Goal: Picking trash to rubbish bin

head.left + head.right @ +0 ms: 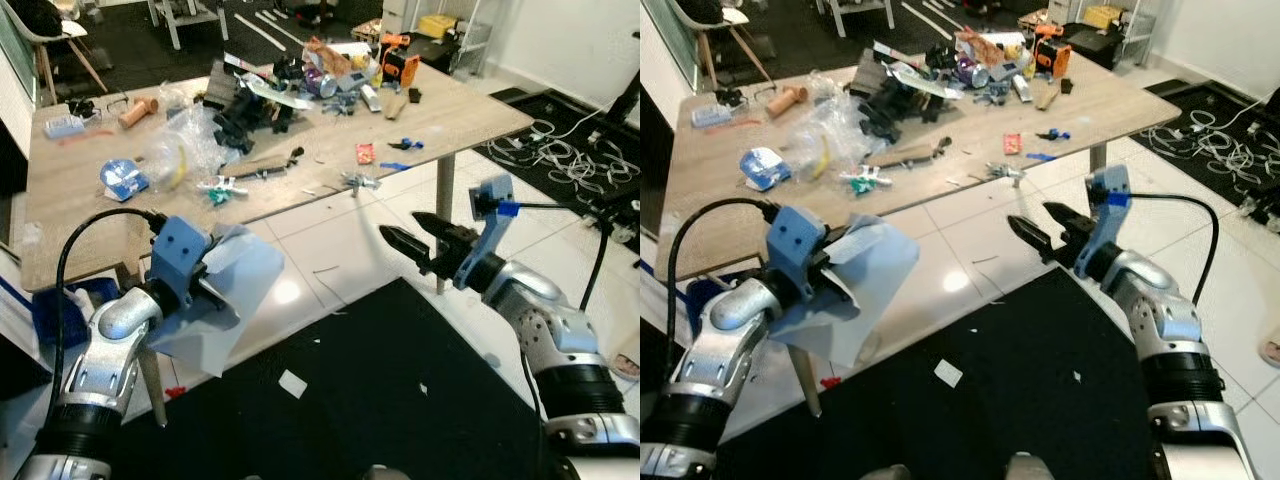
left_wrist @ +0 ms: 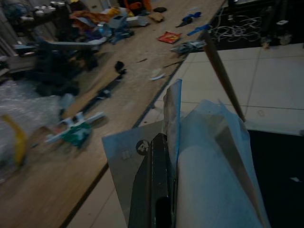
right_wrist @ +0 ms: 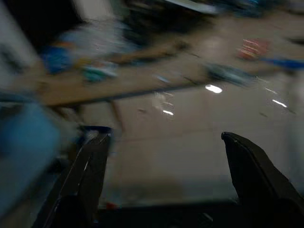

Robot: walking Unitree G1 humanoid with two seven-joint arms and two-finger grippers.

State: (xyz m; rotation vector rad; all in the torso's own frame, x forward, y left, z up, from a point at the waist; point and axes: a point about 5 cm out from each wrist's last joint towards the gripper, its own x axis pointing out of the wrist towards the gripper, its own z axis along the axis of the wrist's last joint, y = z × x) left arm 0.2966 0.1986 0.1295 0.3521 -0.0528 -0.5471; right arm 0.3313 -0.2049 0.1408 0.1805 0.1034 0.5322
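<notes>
Plastic sheet (image 1: 225,290) clenched in left pincer (image 1: 205,285), long axis diagonal toward table (image 1: 70,190); right pincer (image 1: 410,240) released, apart.

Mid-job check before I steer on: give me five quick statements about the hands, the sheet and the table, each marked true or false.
1. The left hand is shut on a pale plastic sheet. True.
2. The right hand holds a red packet. False: it is open and empty; the red packet lies on the table.
3. The right hand is over the floor, off the table's near edge. True.
4. The sheet lies flat on the table. False: it is held in the air in front of the near edge.
5. An orange tool sits at the table's far end. True.
</notes>
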